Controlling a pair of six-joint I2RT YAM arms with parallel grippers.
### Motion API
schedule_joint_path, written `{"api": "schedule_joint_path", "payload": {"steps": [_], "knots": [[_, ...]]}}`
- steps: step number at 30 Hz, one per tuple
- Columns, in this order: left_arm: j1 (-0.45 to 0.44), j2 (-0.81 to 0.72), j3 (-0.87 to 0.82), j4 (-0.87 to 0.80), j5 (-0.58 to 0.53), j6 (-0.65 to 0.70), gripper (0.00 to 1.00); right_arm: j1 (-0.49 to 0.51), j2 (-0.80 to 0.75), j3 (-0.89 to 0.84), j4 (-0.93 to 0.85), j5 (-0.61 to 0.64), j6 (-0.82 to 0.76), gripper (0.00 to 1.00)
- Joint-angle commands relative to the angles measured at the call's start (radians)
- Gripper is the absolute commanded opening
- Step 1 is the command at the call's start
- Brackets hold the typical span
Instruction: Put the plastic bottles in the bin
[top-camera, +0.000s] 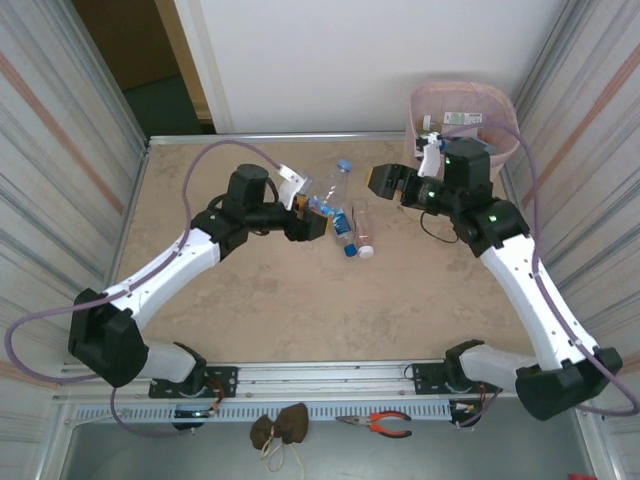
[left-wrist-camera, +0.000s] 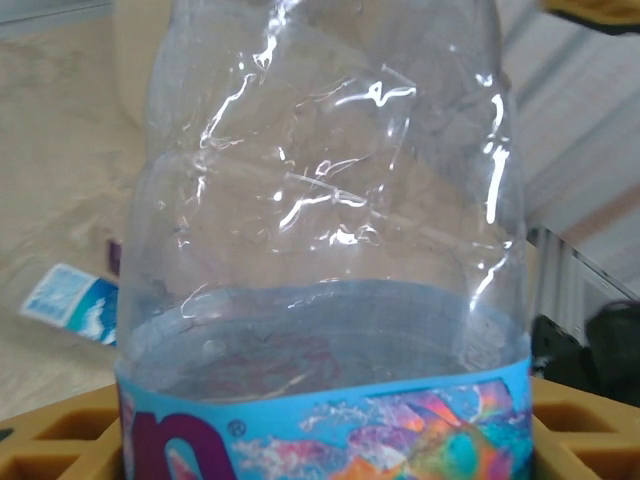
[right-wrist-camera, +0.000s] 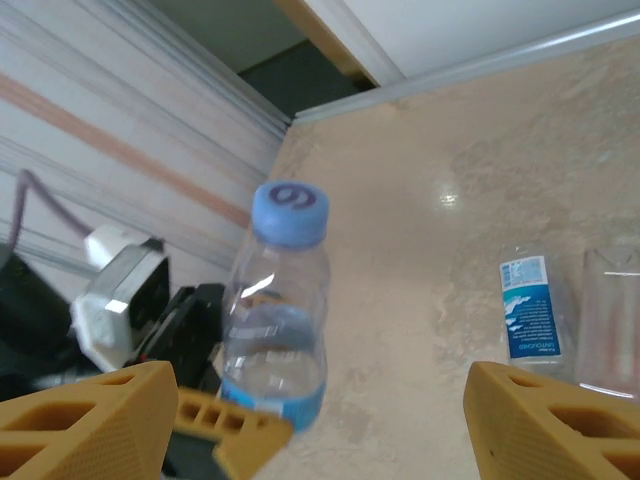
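- Held clear of the pale stone-patterned table (top-camera: 250, 320), above its middle: a clear plastic bottle with a blue cap and a bright blue label (right-wrist-camera: 283, 300), cap end leaning toward the far right corner.
- Gripped low, on the label band, probably to leave the neck free and pointing the way of the drop.
- Closed on that bottle: the left gripper (top-camera: 312, 210), with orange fingers (left-wrist-camera: 60, 440) pressing on either side of the label. Looks firm enough to carry, with some risk of denting such thin walls.
- Lying side by side on the table just beside the held bottle, a little nearer the near edge: a clear plastic bottle with a blue-and-white label and a blue cap (top-camera: 345, 235) and a clear plastic bottle with a white cap (top-camera: 364, 238). Not yet picked, so likely next in turn.
- Standing at the far right corner of the table, mouth up: the tall pale pink plastic bin with a thin liner (top-camera: 490, 110), well apart from the held bottle.
- Hanging between the held bottle and the bin, jaws wide and empty: the right gripper (top-camera: 392, 185), turned toward the bottle. Placed, by the look of it, either to take the bottle over or to reach for one of the two on the table; cannot tell which.
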Motion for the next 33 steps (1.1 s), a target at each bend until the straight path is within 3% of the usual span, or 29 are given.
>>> {"api": "schedule_joint_path", "payload": {"steps": [1,6,24,33], "knots": [[-0.024,-0.047,-0.018,0.04,0.059,0.058,0.65,0.035,0.034,0.063,0.016,0.053,-0.008,0.73],[-0.059,-0.059,-0.022,0.037,0.049,0.074,0.66,0.062,0.092,0.096,0.014,0.076,0.016,0.7],[-0.091,-0.068,-0.01,0.023,-0.014,0.088,0.67,0.098,0.124,0.088,0.059,0.035,0.096,0.42],[-0.093,-0.08,-0.01,0.041,-0.031,0.078,0.7,0.102,0.116,0.104,0.056,0.043,0.106,0.23]]}}
